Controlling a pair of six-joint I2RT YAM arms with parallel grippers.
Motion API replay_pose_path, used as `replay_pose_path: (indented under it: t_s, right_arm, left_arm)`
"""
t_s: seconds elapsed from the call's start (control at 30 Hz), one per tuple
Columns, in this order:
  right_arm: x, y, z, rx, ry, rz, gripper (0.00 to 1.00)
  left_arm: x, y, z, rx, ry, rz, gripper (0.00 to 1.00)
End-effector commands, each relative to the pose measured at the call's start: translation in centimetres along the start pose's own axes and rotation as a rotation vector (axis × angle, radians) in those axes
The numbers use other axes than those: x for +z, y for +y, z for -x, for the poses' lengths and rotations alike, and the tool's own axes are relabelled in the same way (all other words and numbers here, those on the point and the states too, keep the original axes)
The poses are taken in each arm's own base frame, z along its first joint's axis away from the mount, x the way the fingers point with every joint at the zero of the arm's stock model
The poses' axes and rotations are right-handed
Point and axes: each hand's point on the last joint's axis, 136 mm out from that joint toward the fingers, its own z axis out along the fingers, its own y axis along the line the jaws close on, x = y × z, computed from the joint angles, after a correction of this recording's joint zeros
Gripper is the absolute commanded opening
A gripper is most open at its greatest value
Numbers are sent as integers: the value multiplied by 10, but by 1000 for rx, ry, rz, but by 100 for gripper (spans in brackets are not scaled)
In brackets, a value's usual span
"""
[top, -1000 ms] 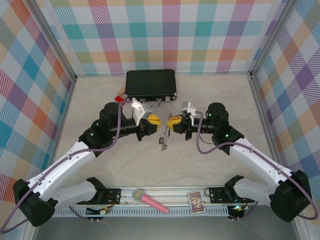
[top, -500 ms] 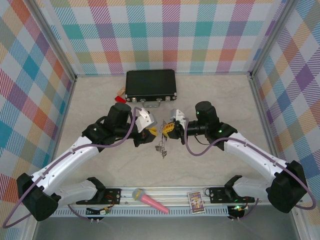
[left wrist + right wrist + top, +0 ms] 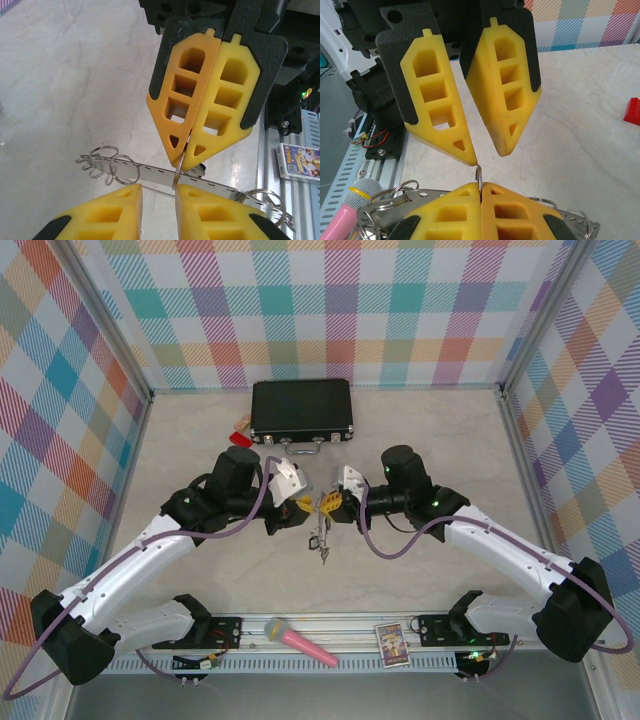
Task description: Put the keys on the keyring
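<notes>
No legible text; small card (image 3: 299, 161) print too blurred (colourful cover).

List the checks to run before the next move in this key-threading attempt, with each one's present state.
1. Right gripper shut on a small loop of the keyring: ok.
2. Left gripper open and facing the right gripper tip to tip: ok.
3. One of the keys between the left gripper's fingers: not ok, the gap is bare.
4. Keys located: cannot tell. In the top view, what hangs under the grippers is silvery metal, but too small to make out as keys.
5. Black case apart from both arms: ok.
</notes>
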Motion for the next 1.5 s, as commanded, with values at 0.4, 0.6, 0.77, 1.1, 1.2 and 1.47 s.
replay_pose_path:
  t_s: [0.4, 0.6, 0.77, 1.1, 1.2, 1.47]
  right_arm:
    - [1, 8, 25, -67, -52, 33, 0]
    - [2, 11, 26, -69, -56, 40, 0]
    - [1, 13, 27, -71, -60, 46, 0]
    - [-3, 0, 21, -41, -49, -57, 11]
    - [-8, -9, 19, -24, -61, -128, 23]
    - [-22, -13, 16, -13, -135, -217, 27]
  left_arm:
    - [3, -15, 2, 10, -9, -75, 20]
    - [7, -19, 1, 1, -1, -106, 18]
    - [7, -23, 4, -2, -15, -128, 11]
    - [8, -21, 8, -9, -48, -110, 0]
    - [5, -20, 14, -13, -94, -89, 0]
    - [-5, -19, 33, -21, -220, -65, 0]
